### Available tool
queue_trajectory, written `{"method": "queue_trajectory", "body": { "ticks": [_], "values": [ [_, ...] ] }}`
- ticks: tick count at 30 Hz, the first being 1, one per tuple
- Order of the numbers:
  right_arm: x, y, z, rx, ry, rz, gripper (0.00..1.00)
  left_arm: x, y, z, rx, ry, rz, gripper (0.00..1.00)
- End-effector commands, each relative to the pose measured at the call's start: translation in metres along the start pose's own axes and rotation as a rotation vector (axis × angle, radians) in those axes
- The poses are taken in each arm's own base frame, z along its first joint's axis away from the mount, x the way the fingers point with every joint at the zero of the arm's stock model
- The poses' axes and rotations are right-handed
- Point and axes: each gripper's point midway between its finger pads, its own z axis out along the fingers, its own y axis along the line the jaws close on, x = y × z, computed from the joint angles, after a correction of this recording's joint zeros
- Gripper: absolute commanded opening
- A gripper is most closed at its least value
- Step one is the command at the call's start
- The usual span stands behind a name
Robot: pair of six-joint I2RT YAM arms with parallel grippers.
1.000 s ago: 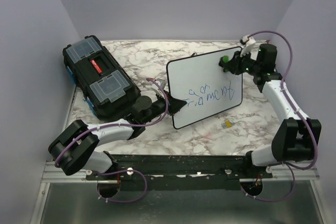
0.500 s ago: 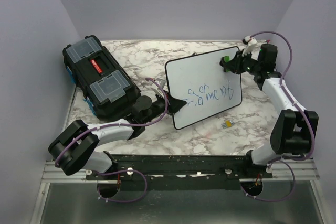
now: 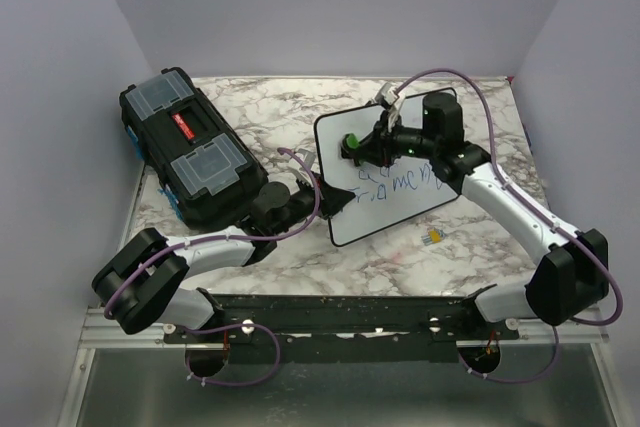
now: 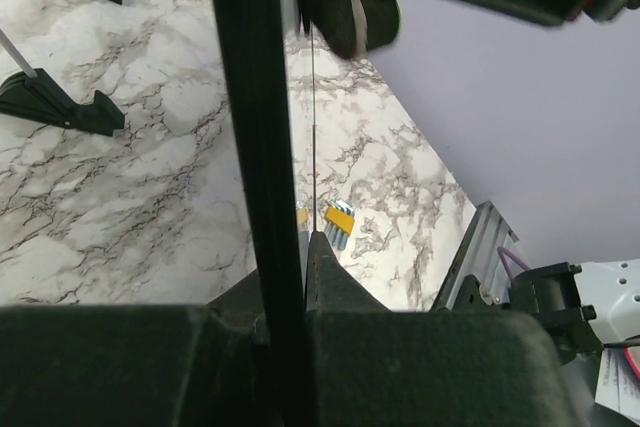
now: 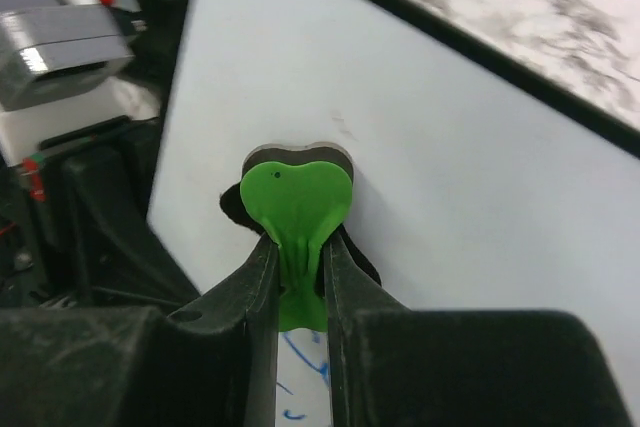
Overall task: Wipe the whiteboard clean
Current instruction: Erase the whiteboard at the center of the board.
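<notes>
**Surface.** Bench (image 3: 290, 107), white marble pattern with grey veining, filling the middle of the overhead frame.

**Room.** Plain lilac walls (image 3: 330, 7) close it in at the back and on both sides.

**Whiteboard** (image 3: 385, 215). At centre frame on the bench, right of the black toolbox (image 3: 190, 159). White face turned up to the overhead view, thin black frame, rounded corners. The long axis runs from lower left to upper right of the frame. Blue handwriting (image 3: 395, 185) crosses the middle.

**Left end effector** (image 3: 338, 201). Fingers closed on the whiteboard's left edge. The wrist view looks along the frame edge-on.

**Right end effector** (image 3: 368, 147). Over the board's upper-left part, pinched tight on the green handle of an eraser (image 3: 352, 143), whose dark pad faces the white surface.

**Sundries.** Small yellow object (image 3: 433, 237) on the bench just below the board's lower edge. Two black wedge-shaped feet (image 4: 60, 107) at the upper left of the left wrist view.
</notes>
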Motion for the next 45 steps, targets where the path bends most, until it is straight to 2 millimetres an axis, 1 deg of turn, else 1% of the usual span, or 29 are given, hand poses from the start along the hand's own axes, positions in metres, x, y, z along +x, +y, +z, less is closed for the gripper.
{"method": "queue_trajectory", "body": {
  "ticks": [1, 3, 4, 5, 6, 8, 10, 11, 12, 14, 16, 17, 18, 20, 22, 23, 25, 27, 29, 30, 32, 34, 35, 37, 39, 40, 41, 43, 45],
  "values": [
    [0.005, -0.092, -0.041, 0.356, -0.014, 0.092, 0.01, -0.028, -0.046, -0.001, 0.166, -0.068, 0.114, 0.0],
    [0.004, -0.134, -0.07, 0.477, -0.055, 0.133, 0.01, -0.027, -0.046, -0.001, 0.17, -0.064, 0.113, 0.0],
    [0.005, -0.151, -0.084, 0.531, -0.073, 0.17, 0.01, -0.026, -0.047, 0.0, 0.174, -0.062, 0.111, 0.0],
    [0.009, -0.172, -0.099, 0.593, -0.082, 0.185, 0.01, -0.027, -0.048, 0.0, 0.177, -0.063, 0.111, 0.0],
    [0.012, -0.187, -0.111, 0.64, -0.086, 0.195, 0.01, -0.027, -0.047, 0.0, 0.177, -0.063, 0.11, 0.0],
    [0.026, -0.217, -0.135, 0.717, -0.077, 0.223, 0.01, -0.027, -0.048, 0.0, 0.179, -0.066, 0.111, 0.0],
    [0.041, -0.233, -0.144, 0.754, -0.057, 0.25, 0.01, -0.028, -0.048, -0.002, 0.177, -0.07, 0.114, 0.0],
    [0.048, -0.236, -0.145, 0.761, -0.042, 0.25, 0.01, -0.029, -0.048, -0.002, 0.176, -0.073, 0.115, 0.0],
    [0.054, -0.238, -0.145, 0.76, -0.023, 0.236, 0.01, -0.028, -0.047, -0.003, 0.174, -0.071, 0.116, 0.0],
    [0.052, -0.235, -0.139, 0.724, -0.041, 0.221, 0.01, -0.028, -0.047, -0.003, 0.174, -0.073, 0.116, 0.0],
    [0.047, -0.219, -0.128, 0.627, -0.055, 0.232, 0.01, -0.028, -0.047, -0.003, 0.174, -0.073, 0.116, 0.0],
    [0.041, -0.209, -0.12, 0.573, -0.061, 0.229, 0.01, -0.029, -0.048, -0.003, 0.176, -0.073, 0.116, 0.0],
    [0.038, -0.193, -0.109, 0.514, -0.049, 0.226, 0.01, -0.029, -0.048, -0.002, 0.177, -0.073, 0.116, 0.0],
    [0.026, -0.157, -0.082, 0.409, -0.029, 0.17, 0.01, -0.029, -0.049, -0.002, 0.179, -0.071, 0.117, 0.0],
    [0.014, -0.113, -0.054, 0.288, -0.017, 0.114, 0.01, -0.028, -0.049, -0.001, 0.18, -0.068, 0.114, 0.0],
    [0.008, -0.087, -0.039, 0.215, -0.008, 0.084, 0.01, -0.028, -0.049, -0.001, 0.181, -0.068, 0.113, 0.0],
    [0.003, -0.039, -0.014, 0.096, 0.029, 0.026, 0.01, -0.028, -0.049, -0.001, 0.178, -0.065, 0.114, 0.0],
    [0.001, -0.001, 0.005, 0.015, 0.062, -0.03, 0.01, -0.027, -0.048, -0.002, 0.172, -0.065, 0.116, 0.0],
    [0.0, 0.022, 0.018, -0.021, 0.086, -0.061, 0.01, -0.028, -0.048, -0.002, 0.171, -0.066, 0.119, 0.0],
    [-0.001, 0.024, 0.022, -0.018, 0.09, -0.061, 0.01, -0.028, -0.048, -0.002, 0.171, -0.066, 0.119, 0.0],
    [-0.007, 0.012, 0.024, 0.048, 0.081, -0.058, 0.01, -0.029, -0.048, -0.002, 0.167, -0.067, 0.121, 0.0],
    [-0.015, -0.016, 0.019, 0.206, 0.069, -0.064, 0.01, -0.029, -0.048, -0.003, 0.165, -0.065, 0.125, 0.0],
    [-0.019, -0.034, 0.012, 0.297, 0.06, -0.061, 0.01, -0.03, -0.048, -0.003, 0.165, -0.068, 0.127, 0.0],
    [-0.029, -0.071, -0.01, 0.418, 0.012, 0.0, 0.01, -0.03, -0.048, -0.004, 0.164, -0.07, 0.13, 0.0],
    [-0.031, -0.109, -0.039, 0.504, -0.029, 0.066, 0.01, -0.03, -0.048, -0.004, 0.165, -0.07, 0.132, 0.0],
    [-0.028, -0.13, -0.056, 0.553, -0.037, 0.087, 0.01, -0.03, -0.048, -0.004, 0.166, -0.07, 0.132, 0.0],
    [-0.02, -0.148, -0.07, 0.598, -0.032, 0.106, 0.01, -0.03, -0.048, -0.004, 0.168, -0.069, 0.131, 0.0],
    [0.001, -0.18, -0.094, 0.665, -0.022, 0.157, 0.01, -0.03, -0.049, -0.004, 0.172, -0.071, 0.13, 0.0],
    [0.025, -0.207, -0.115, 0.696, -0.007, 0.233, 0.01, -0.029, -0.048, -0.004, 0.173, -0.071, 0.129, 0.0]
  ]
}}
